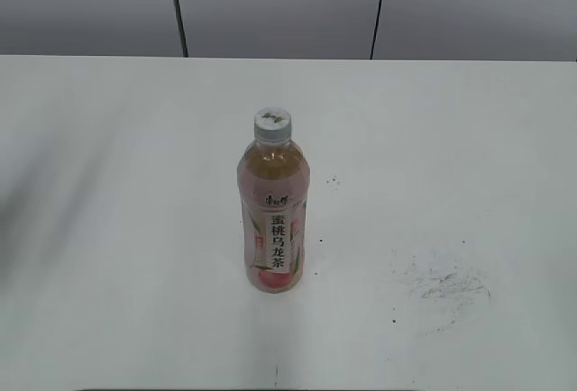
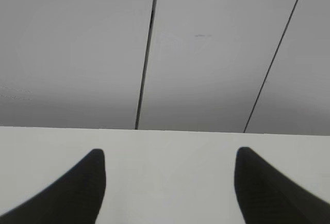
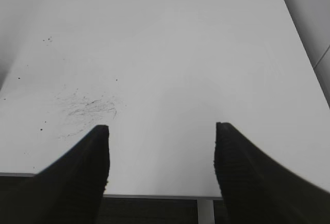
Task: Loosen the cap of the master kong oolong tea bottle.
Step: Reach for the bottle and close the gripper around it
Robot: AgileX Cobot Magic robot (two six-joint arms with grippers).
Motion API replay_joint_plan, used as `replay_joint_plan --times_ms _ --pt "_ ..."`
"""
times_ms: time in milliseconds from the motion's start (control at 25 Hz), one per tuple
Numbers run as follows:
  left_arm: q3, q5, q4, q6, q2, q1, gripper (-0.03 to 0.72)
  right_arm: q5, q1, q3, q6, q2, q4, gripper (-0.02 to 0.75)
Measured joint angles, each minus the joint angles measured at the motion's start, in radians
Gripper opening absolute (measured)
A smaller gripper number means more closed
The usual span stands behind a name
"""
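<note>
The master kong oolong tea bottle (image 1: 273, 220) stands upright in the middle of the white table (image 1: 117, 184) in the exterior view, with amber tea and a pink label with a white strip of black characters. Its white-grey ribbed cap (image 1: 271, 124) sits on the narrow neck. Neither gripper shows in the exterior view. My left gripper (image 2: 169, 154) is open and empty over bare table, facing the wall. My right gripper (image 3: 162, 128) is open and empty above the table's near edge. The bottle is out of view in both wrist views.
A patch of dark scuff marks (image 1: 446, 285) lies on the table to the right of the bottle; it also shows in the right wrist view (image 3: 87, 108). A grey panelled wall (image 1: 288, 4) runs behind the table's far edge.
</note>
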Motion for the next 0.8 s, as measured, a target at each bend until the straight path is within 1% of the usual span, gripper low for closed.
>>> replay_joint_plan --times_ms 120,200,280,360,520,600,800 --pt "0.001 -0.162 0.002 0.0 0.168 -0.069 0.469 0.0 0.0 0.0 0.0 0.0 0.0 0.483" --pt "0.001 -0.294 0.022 0.0 0.262 -0.105 0.469 0.0 0.0 0.0 0.0 0.0 0.0 0.483" --pt "0.001 -0.445 0.049 0.0 0.372 -0.115 0.472 0.0 0.0 0.0 0.0 0.0 0.0 0.483" --pt "0.001 -0.57 0.081 0.0 0.471 -0.119 0.49 0.0 0.0 0.0 0.0 0.0 0.0 0.483" --pt "0.001 -0.768 0.154 -0.01 0.647 -0.12 0.571 0.0 0.0 0.0 0.0 0.0 0.0 0.483" --pt "0.001 -0.813 0.193 -0.032 0.707 -0.12 0.592 0.0 0.0 0.0 0.0 0.0 0.0 0.483" --pt "0.019 -0.824 0.228 -0.128 0.737 -0.12 0.596 0.0 0.0 0.0 0.0 0.0 0.0 0.483"
